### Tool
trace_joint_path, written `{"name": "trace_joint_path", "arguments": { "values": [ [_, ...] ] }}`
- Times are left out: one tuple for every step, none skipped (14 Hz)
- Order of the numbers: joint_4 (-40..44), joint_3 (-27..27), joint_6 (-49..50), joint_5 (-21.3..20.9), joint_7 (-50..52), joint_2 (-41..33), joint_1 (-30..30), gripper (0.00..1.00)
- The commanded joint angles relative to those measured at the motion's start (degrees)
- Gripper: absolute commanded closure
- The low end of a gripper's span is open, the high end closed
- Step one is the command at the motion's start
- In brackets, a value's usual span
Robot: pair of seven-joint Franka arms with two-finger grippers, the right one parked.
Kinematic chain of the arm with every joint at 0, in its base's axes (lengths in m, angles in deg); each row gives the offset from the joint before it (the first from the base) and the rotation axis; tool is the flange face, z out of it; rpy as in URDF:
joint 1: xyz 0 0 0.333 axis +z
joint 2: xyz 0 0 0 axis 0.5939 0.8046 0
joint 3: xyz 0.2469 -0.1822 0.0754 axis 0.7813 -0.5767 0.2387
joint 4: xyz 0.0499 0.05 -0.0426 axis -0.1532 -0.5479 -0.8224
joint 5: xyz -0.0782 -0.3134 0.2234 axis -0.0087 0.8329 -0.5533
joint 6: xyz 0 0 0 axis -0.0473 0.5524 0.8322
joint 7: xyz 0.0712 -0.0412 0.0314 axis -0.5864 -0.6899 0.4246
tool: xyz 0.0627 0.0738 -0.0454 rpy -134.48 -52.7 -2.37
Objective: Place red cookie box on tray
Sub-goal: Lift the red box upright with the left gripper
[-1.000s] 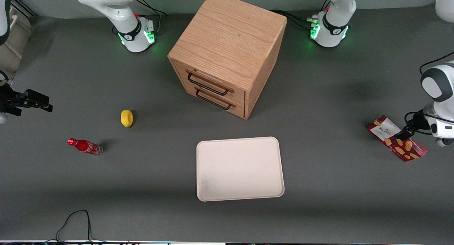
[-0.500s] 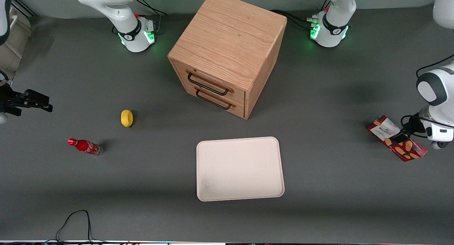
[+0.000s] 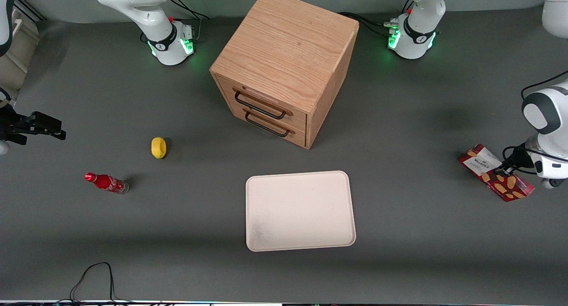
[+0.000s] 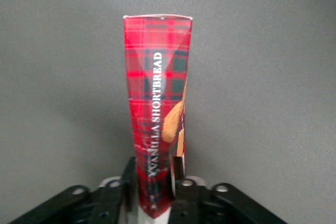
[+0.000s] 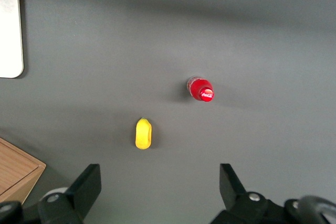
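Note:
The red cookie box (image 3: 495,173) lies on the grey table at the working arm's end, well off to the side of the tray (image 3: 300,210). My gripper (image 3: 506,166) reaches over the box's middle from the table's end. In the left wrist view the box (image 4: 157,103) shows its narrow plaid side with white lettering. That same view has the gripper (image 4: 153,182) shut on the box, with a dark finger pressed against each flat face. The cream-white tray has nothing on it.
A wooden two-drawer cabinet (image 3: 284,62) stands farther from the front camera than the tray. Toward the parked arm's end lie a yellow lemon-like object (image 3: 158,147) and a small red soda bottle (image 3: 106,182). A black cable (image 3: 93,275) loops near the front edge.
The wrist over the box has shifted slightly and its dark fingers have settled onto the box's middle. The box itself has stayed in place on the table.

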Motion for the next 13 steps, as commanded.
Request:
{"name": "trace_joint_path", "arguments": {
  "values": [
    [1.5,0.1,1.0,0.4,0.9,0.2,-0.4,1.00],
    [2.0,0.1,1.4,0.3,0.8,-0.5,-0.3,1.00],
    [2.7,0.1,3.9,0.3,0.8,-1.5,-0.3,1.00],
    [4.6,0.1,8.0,0.3,0.8,-2.5,-0.3,1.00],
    [6.6,0.0,12.6,0.3,1.0,-3.8,-0.4,1.00],
    [9.0,0.0,17.4,0.3,2.0,-5.0,-0.3,1.00],
    [11.8,0.0,22.8,0.2,3.8,-6.1,-0.3,1.00],
    [14.7,0.0,27.9,-0.2,5.5,-6.9,-0.4,1.00],
    [17.3,-0.1,32.2,-0.5,7.1,-7.8,-0.4,1.00],
    [19.8,-0.1,35.7,-0.5,8.1,-8.7,-0.3,1.00],
    [22.1,-0.1,39.0,-0.5,8.3,-9.4,-0.2,1.00],
    [24.4,0.0,41.9,-0.5,8.4,-10.0,-0.2,1.00],
    [26.5,0.1,44.5,-0.5,8.4,-10.3,-0.2,1.00]
  ]
}}
